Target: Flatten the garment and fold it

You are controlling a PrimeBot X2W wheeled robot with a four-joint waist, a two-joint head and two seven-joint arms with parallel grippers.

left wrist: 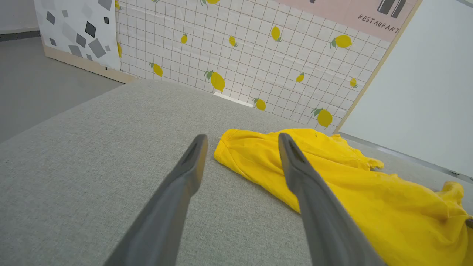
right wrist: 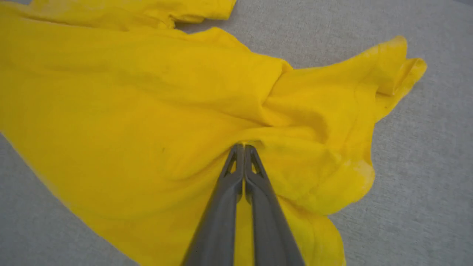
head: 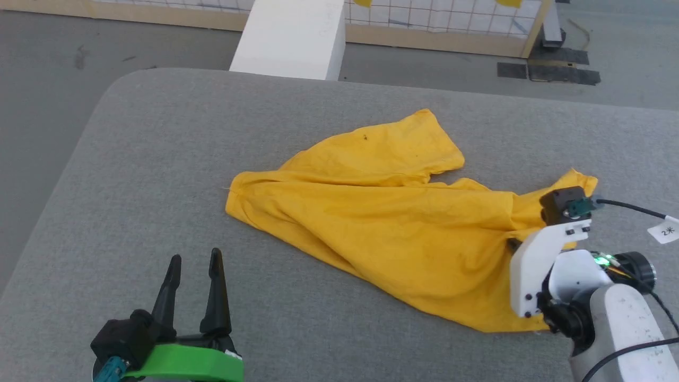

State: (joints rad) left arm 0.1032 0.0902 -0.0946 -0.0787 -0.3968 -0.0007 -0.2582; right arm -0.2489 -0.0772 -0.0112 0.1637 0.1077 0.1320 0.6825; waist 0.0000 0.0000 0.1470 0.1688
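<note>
The garment (head: 371,212), a mustard-yellow T-shirt, lies crumpled and bunched across the middle and right of the grey padded table (head: 159,159). In the right wrist view my right gripper (right wrist: 244,146) is shut, pinching a fold of the garment (right wrist: 129,111) near a sleeve, and cloth gathers into wrinkles at its tips. In the head view the white wrist (head: 546,265) of that arm covers its fingers at the garment's right end. My left gripper (head: 195,257) stands open over bare table at the lower left, short of the garment's (left wrist: 351,184) left corner and holding nothing.
A white block (head: 289,37) stands beyond the table's far edge. A lemon-patterned tiled panel (left wrist: 258,55) rises behind the table. Grey floor (head: 42,106) lies past the table's rounded left edge. A black cable (head: 631,208) runs from the right wrist.
</note>
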